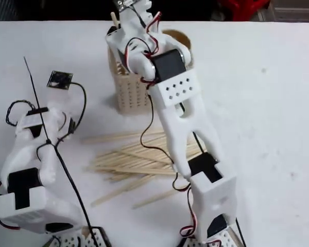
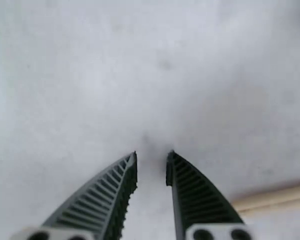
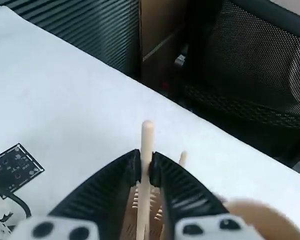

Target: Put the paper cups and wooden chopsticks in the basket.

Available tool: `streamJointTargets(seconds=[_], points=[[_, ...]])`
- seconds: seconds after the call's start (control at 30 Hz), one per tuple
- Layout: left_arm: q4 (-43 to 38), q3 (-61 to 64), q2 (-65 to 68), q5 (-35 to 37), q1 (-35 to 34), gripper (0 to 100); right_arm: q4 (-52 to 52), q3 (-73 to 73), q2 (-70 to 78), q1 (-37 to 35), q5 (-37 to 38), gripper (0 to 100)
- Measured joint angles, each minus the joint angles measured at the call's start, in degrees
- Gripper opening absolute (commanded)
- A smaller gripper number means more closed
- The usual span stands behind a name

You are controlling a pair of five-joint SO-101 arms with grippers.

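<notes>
The right fingers (image 3: pixel 134 162) were clamped on one chopstick (image 3: pixel 147 135), holding it upright over the basket (image 1: pixel 129 95) at the worktop's (image 1: pixel 268 103) far side. This was apparently so it could drop end-first among the sticks standing inside. A cup (image 1: pixel 181 37) seemed to sit in the basket too. A pile (image 1: pixel 136 159) of chopsticks lay on the worktop between the arms, so much of the task looked undone. The left fingers (image 2: pixel 130 170) hung slightly apart and empty just above the worktop, near one stick (image 2: pixel 275 197), probably parked out of the way.
</notes>
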Motion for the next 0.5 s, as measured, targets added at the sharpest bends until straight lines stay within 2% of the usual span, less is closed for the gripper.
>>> streamJointTargets(seconds=[0.17, 0.37, 0.5], points=[[0.0, 0.0, 0.0, 0.0, 0.0, 12, 1.7, 0.0, 0.0, 0.0, 0.0, 1.8], [0.0, 0.0, 0.0, 0.0, 0.0, 12, 8.3, -1.1, -0.4, 0.0, -0.2, 2.0], [0.0, 0.0, 0.0, 0.0, 0.0, 12, 12.9, -1.3, -0.4, 1.2, -0.2, 11.8]])
